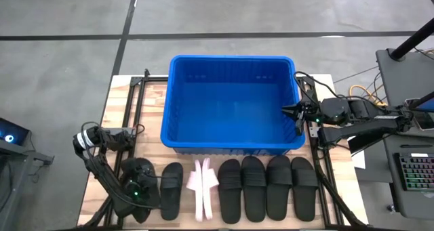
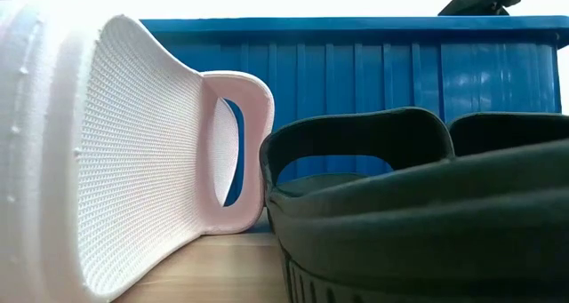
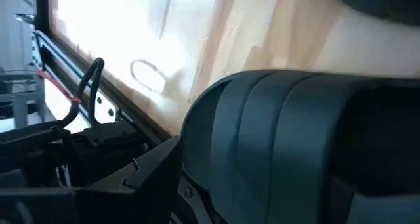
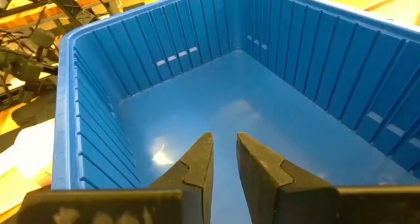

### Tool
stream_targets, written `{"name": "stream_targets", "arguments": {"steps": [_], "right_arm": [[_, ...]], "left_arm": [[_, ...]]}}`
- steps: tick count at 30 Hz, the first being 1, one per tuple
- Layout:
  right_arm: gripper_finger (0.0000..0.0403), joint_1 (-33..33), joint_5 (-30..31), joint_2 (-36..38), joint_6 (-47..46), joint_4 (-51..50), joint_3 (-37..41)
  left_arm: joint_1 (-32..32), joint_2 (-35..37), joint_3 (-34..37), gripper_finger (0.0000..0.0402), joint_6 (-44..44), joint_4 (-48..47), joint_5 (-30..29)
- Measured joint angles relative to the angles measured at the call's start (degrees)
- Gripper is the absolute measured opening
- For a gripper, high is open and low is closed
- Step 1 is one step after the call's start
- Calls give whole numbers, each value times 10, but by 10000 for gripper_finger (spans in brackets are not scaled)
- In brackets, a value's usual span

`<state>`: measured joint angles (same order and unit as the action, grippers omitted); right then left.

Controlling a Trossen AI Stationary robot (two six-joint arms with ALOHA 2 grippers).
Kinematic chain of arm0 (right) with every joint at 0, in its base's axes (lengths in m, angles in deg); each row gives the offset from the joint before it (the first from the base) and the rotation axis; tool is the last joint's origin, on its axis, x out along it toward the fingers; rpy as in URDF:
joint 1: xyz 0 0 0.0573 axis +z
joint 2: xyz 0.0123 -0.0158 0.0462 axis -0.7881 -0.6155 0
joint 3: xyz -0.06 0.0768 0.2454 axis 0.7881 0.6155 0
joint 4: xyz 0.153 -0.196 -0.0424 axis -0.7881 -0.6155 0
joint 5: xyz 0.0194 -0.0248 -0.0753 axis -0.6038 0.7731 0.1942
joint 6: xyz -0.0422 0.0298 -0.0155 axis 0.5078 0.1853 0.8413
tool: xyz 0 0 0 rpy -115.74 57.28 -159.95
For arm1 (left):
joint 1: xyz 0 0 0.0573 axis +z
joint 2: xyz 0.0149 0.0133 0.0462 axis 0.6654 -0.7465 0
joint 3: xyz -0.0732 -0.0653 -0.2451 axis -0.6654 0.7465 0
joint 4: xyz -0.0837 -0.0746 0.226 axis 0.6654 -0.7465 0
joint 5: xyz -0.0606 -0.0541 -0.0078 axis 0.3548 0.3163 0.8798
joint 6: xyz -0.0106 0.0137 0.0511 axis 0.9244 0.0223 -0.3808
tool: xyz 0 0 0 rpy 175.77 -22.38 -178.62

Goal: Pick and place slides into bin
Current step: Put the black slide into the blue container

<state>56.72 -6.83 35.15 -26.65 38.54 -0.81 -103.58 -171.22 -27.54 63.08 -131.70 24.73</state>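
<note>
Count in the high view: six black slides lay flat along the lower edge of the frame, two [image 1: 171, 189] at lower left and four in a row at lower centre-right [image 1: 229, 188] [image 1: 253, 187] [image 1: 278, 186] [image 1: 304, 185]. Two pale pink slides [image 1: 202, 187] stood on edge between the two black ones and the row, touching each other. One blue bin [image 1: 183, 122] sat on the wooden tabletop [image 1: 115, 112] at frame centre, just above the row; nothing lay inside it.

Surroundings: black frame rails and cables ran along both sides of the bin. A keyboard [image 1: 413, 173] showed at lower right, off the tabletop. In the low view a pink slide [image 2: 133, 152] at left and a black slide [image 2: 418, 205] at right filled the foreground and hid most of the bin wall [image 2: 356, 63].

Right pincer [image 1: 293, 112] hung over the bin's right rim, middle right of the frame; in its wrist view the pincer [image 4: 225, 159] showed fingers a narrow gap apart, holding nothing, above the bin floor [image 4: 249, 106].

Left pincer [image 1: 139, 187] sat low at lower left, just by the two black slides. Its wrist view showed a dark slide strap [image 3: 275, 138] close up; finger spacing could not be told.
</note>
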Motion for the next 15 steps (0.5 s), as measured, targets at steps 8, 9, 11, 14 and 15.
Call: {"name": "stream_targets", "arguments": {"steps": [8,9,11,14,15], "right_arm": [[57,0,0,0,-1,0,0],[57,0,0,0,-1,0,0],[57,0,0,0,-1,0,0],[59,0,0,0,0,0,0],[59,0,0,0,-1,0,0]], "left_arm": [[0,0,13,133,0,0,16],[0,0,13,111,0,2,22],[0,0,14,65,0,9,27],[0,0,15,12,0,23,40],[0,0,13,10,0,25,42]]}}
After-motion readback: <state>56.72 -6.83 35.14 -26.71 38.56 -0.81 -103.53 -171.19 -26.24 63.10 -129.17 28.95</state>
